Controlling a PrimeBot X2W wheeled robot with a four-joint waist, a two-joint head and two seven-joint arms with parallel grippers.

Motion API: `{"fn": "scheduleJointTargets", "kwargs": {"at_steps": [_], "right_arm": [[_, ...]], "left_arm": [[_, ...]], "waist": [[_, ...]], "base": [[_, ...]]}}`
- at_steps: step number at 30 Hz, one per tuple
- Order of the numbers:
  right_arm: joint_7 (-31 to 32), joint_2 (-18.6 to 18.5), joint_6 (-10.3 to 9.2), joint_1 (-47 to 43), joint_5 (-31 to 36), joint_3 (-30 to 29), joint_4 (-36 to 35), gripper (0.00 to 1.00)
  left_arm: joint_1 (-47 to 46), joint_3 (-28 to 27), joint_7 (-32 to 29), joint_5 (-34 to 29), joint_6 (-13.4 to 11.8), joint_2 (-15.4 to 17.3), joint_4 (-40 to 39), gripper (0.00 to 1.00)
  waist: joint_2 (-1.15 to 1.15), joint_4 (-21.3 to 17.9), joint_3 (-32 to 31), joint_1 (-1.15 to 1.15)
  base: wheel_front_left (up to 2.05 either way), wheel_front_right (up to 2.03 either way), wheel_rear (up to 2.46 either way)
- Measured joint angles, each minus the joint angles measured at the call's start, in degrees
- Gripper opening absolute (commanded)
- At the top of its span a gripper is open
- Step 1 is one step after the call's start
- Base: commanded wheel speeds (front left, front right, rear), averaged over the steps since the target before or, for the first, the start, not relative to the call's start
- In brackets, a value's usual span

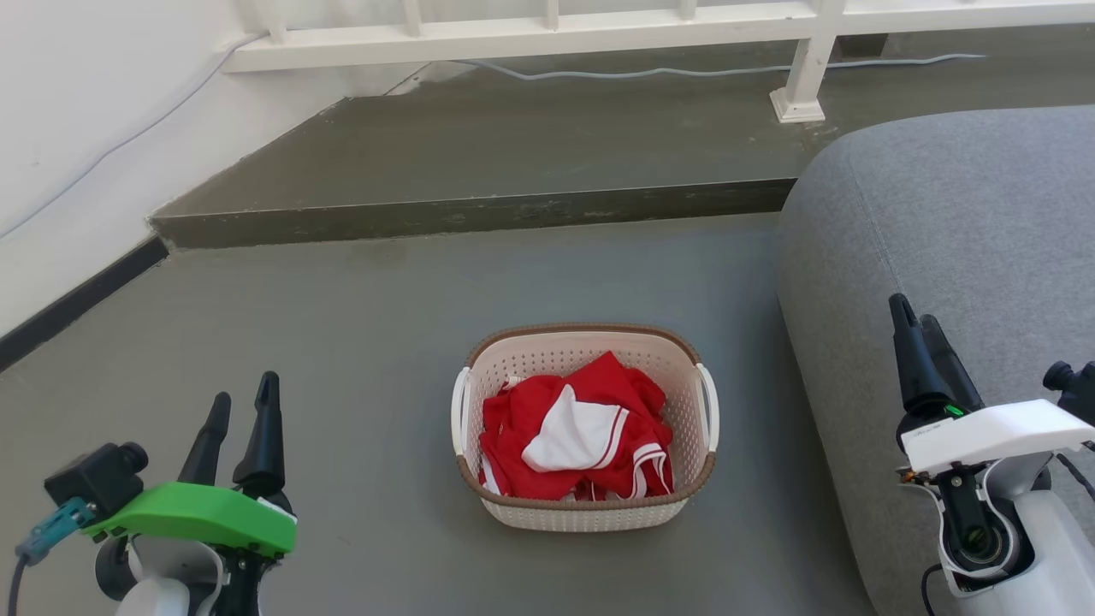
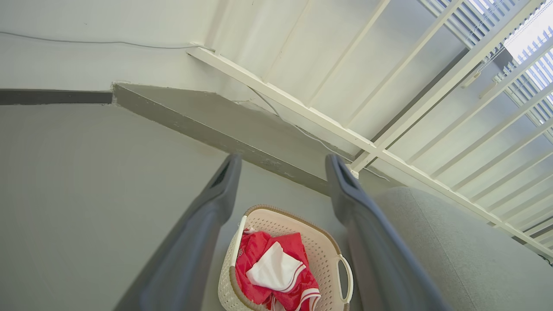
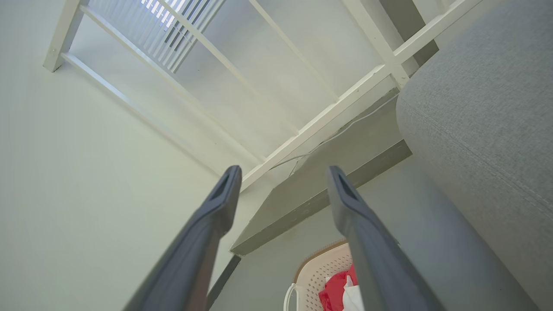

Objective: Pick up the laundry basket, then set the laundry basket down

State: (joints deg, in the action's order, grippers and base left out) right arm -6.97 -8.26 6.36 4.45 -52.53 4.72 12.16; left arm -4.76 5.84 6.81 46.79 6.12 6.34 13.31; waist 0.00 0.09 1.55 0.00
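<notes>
Laundry basket (image 1: 586, 513) sits on the grey floor (image 1: 342, 325) between the 2 arms, red-and-white clothes (image 1: 513, 428) heaped inside, and neither gripper touches it. The left gripper (image 1: 245, 387) hangs low to its left and the right gripper (image 1: 912, 310) is by the grey sofa (image 1: 967, 222) — both empty, fingers apart, pointing forward. Beyond are a raised step (image 1: 479, 162) and a white railing (image 1: 530, 34).

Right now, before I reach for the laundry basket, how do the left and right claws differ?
The left claw wears a green cover; the right claw wears a white cover. The left claw hangs over bare floor left of the laundry basket; the right claw shows in front of the grey sofa on the basket's right. Both are open, empty and apart from the basket.
</notes>
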Motion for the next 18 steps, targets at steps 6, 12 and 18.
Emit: {"fn": "scheduleJointTargets", "kwargs": {"at_steps": [6,12,18], "right_arm": [[-1.2,-0.4,-1.09,0.0,6.2,1.3,0.0,1.00],[-2.4,-0.3,-1.94,0.0,11.4,1.7,-0.1,1.00],[-3.6,-0.2,-2.03,0.1,16.0,2.2,-0.3,1.00]], "left_arm": [[0.0,1.3,1.3,-6.8,-0.9,0.0,-0.7,1.00],[-0.1,1.9,2.4,-12.8,-1.1,-0.2,-1.1,1.00],[-0.2,2.7,3.9,-18.1,-1.1,-0.5,-1.8,1.00]], "waist": [[0.00,0.0,0.1,0.00],[0.00,0.0,0.2,0.00],[0.00,-0.1,0.4,0.00]], "base": [[0.00,0.00,0.00],[0.00,0.00,0.00],[0.00,0.00,0.00]]}}
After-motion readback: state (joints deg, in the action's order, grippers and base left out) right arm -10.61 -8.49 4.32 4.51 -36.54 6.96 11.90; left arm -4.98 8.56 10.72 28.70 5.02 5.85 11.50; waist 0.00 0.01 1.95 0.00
